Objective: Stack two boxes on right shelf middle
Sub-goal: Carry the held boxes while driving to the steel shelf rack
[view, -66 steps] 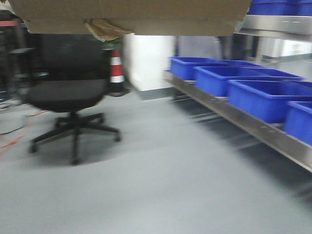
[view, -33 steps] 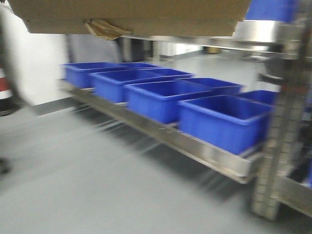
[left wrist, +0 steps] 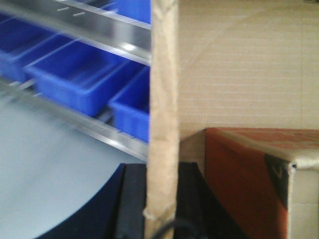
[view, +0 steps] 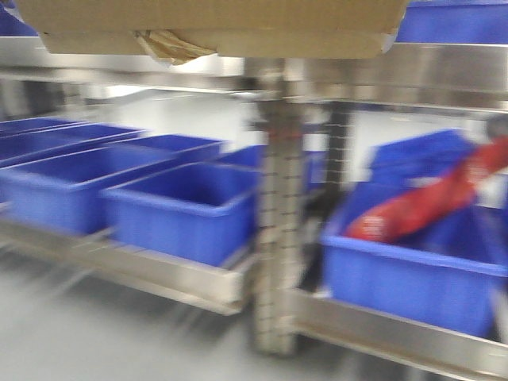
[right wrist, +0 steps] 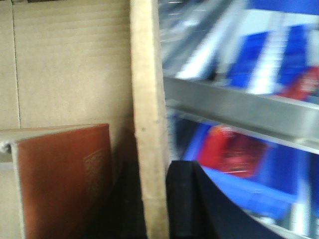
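Rightward the front view has swung: an upright (view: 278,238) now stands centre, with bins (view: 182,210) on both sides, one holding a red bag (view: 429,202). The box (view: 214,20) hangs at the top edge, in front of the shelf (view: 444,71) and not on it, its flap (view: 171,46) drooping. The left gripper (left wrist: 162,209) and right gripper (right wrist: 152,199) each have their jaws pinching a box wall. A red-brown carton (right wrist: 65,179) sits inside.
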